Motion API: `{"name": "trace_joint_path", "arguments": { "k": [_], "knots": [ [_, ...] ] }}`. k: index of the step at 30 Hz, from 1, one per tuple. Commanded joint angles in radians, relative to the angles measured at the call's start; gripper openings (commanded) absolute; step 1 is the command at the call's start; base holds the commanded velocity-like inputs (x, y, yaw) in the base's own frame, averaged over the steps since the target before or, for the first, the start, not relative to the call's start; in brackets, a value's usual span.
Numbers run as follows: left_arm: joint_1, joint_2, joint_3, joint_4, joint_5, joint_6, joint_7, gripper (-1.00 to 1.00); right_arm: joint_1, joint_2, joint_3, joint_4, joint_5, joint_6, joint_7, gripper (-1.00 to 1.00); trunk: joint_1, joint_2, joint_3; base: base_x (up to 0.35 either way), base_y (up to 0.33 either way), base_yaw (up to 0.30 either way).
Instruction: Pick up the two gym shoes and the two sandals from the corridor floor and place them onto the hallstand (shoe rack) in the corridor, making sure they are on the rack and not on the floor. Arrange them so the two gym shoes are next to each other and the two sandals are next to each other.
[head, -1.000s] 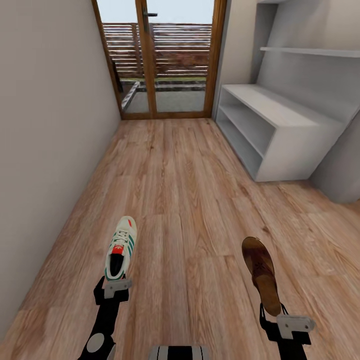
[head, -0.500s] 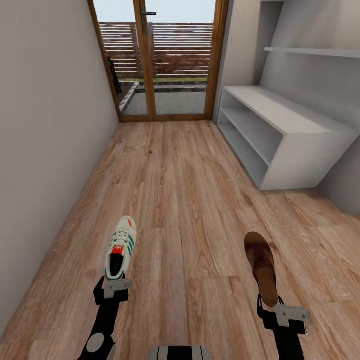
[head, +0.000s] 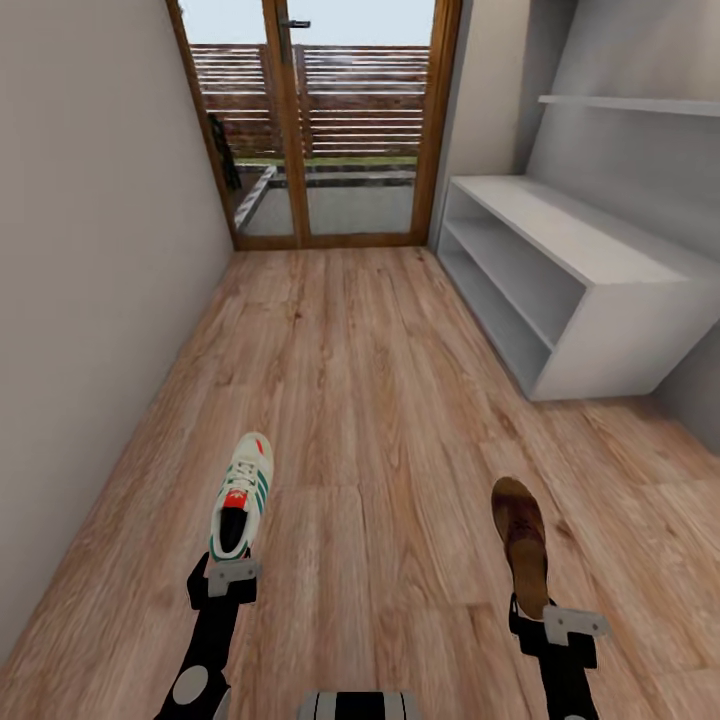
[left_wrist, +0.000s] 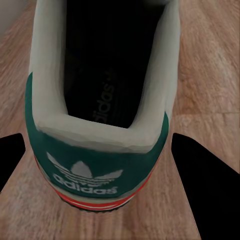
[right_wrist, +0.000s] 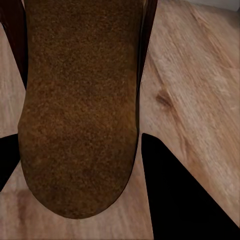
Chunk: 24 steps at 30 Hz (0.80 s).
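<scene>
Hallstand (head: 590, 290) ahead-right, bare corridor floor (head: 370, 380) between it and the held shoes.

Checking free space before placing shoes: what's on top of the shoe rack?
The shoe rack has a bare flat top in the part shown; its far right end is cut off by the frame.

The left gripper (head: 232, 575) is covering the gym shoe (head: 241, 494) heel in the head view. The right gripper (head: 553, 628) is hiding the sandal (head: 523, 543) heel. The picture's edge is cutting off the hallstand (head: 600, 262) at right.
</scene>
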Motion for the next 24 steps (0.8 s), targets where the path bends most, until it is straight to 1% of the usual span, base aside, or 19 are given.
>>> {"name": "trace_joint_path", "arguments": {
  "k": [1, 7, 10, 11, 13, 17, 21, 24],
  "knots": [
    [0.000, 0.000, 0.000, 0.000, -0.001, 0.000, 0.001, -1.00, 0.000, 0.000, 0.000, 0.000, -0.003, -0.001, 0.001, -1.00, 0.000, 0.000, 0.000, 0.325, 0.000, 0.000],
    [0.000, 0.001, 0.000, 0.000, -0.002, 0.001, 0.000, -1.00, -0.001, -0.002, -0.005, 0.005, -0.023, -0.008, 0.001, -1.00, 0.000, 0.000, 0.000, 0.325, 0.000, 0.000],
    [0.000, 0.003, 0.000, 0.000, -0.002, 0.001, -0.004, -1.00, -0.002, -0.003, -0.017, 0.006, -0.042, -0.011, 0.001, -1.00, 0.000, 0.000, 0.000, 0.325, 0.000, 0.000],
    [0.000, 0.005, 0.001, -0.001, -0.002, 0.001, -0.012, -1.00, -0.002, -0.004, -0.027, 0.006, -0.052, -0.018, 0.001, -1.00, 0.000, 0.000, 0.000, 0.325, 0.000, 0.000],
    [0.000, 0.008, 0.001, -0.001, -0.002, 0.002, -0.024, -1.00, -0.001, -0.005, -0.034, 0.007, -0.059, -0.027, 0.001, -1.00, 0.000, 0.000, 0.000, 0.325, 0.000, 0.000],
    [0.000, 0.013, 0.003, -0.001, -0.002, 0.002, -0.042, -1.00, 0.002, -0.007, -0.038, 0.006, -0.066, -0.040, 0.002, -1.00, 0.000, 0.000, 0.000, 0.325, 0.000, 0.000],
    [-0.001, 0.014, 0.004, -0.001, 0.000, 0.002, -0.046, -1.00, 0.005, -0.007, -0.036, 0.006, -0.064, -0.044, 0.003, -1.00, 0.000, 0.000, 0.000, 0.325, 0.000, 0.000],
    [-0.002, 0.014, 0.012, -0.001, 0.001, 0.002, -0.048, -1.00, 0.007, -0.006, -0.031, 0.006, -0.061, -0.046, 0.003, -1.00, 0.000, 0.000, 0.000, 0.325, 0.000, 0.000]
  ]
}}
